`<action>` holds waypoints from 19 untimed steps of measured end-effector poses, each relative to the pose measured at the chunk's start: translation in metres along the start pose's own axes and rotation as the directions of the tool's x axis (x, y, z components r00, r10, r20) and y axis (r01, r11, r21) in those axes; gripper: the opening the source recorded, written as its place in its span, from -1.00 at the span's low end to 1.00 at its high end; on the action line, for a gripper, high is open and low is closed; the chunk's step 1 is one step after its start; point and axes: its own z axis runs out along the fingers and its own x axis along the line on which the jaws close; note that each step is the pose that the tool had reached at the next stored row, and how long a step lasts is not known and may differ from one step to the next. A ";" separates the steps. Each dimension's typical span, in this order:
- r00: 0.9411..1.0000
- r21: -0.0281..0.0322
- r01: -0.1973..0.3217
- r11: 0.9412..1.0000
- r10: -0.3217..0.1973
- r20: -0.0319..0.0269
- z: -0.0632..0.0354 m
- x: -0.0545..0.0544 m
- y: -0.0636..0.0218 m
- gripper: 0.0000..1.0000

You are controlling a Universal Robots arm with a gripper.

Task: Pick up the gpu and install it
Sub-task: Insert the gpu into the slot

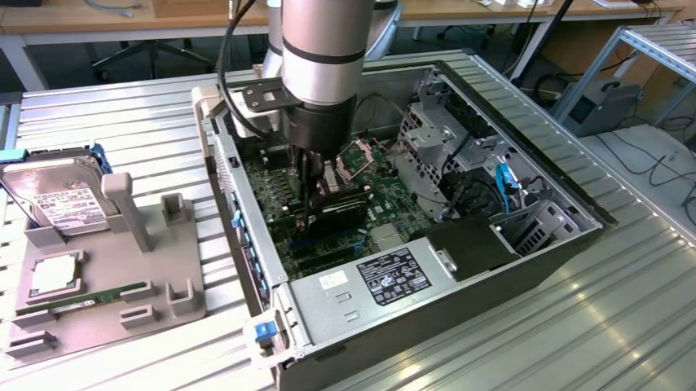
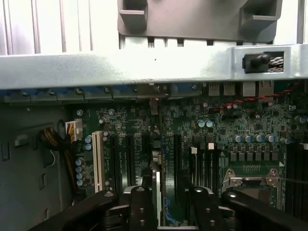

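Note:
The gpu (image 1: 335, 213) is a thin black card standing on edge over the green motherboard (image 1: 381, 183) inside the open computer case (image 1: 566, 244). My gripper (image 1: 323, 194) reaches straight down into the case right above it. In the wrist view the card's edge (image 2: 157, 180) runs between the two black fingers (image 2: 142, 209), along the expansion slots (image 2: 130, 159). It lies close to one finger, and a gap with board showing separates it from the other. The gripper (image 2: 173, 209) stands open astride the card.
Beside the case, at the exterior view's left, a grey holder (image 1: 163, 305) carries a silver hard drive (image 1: 60, 199), a processor chip (image 1: 55, 277) and a green memory stick (image 1: 103, 295). The power supply (image 1: 381, 281), drive cage (image 1: 435, 134) and cables (image 1: 506, 187) crowd the case.

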 end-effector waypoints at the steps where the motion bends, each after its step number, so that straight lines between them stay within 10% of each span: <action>1: 1.000 -0.003 0.000 1.000 0.000 0.000 0.0000 0.000 -0.0020 -0.33; 8: 1.000 -0.040 0.002 0.999 -0.002 -0.001 0.0000 -0.001 -0.0288 -0.79; 19: 1.000 -0.041 0.002 0.999 -0.002 -0.001 0.0000 -0.001 -0.0295 -0.79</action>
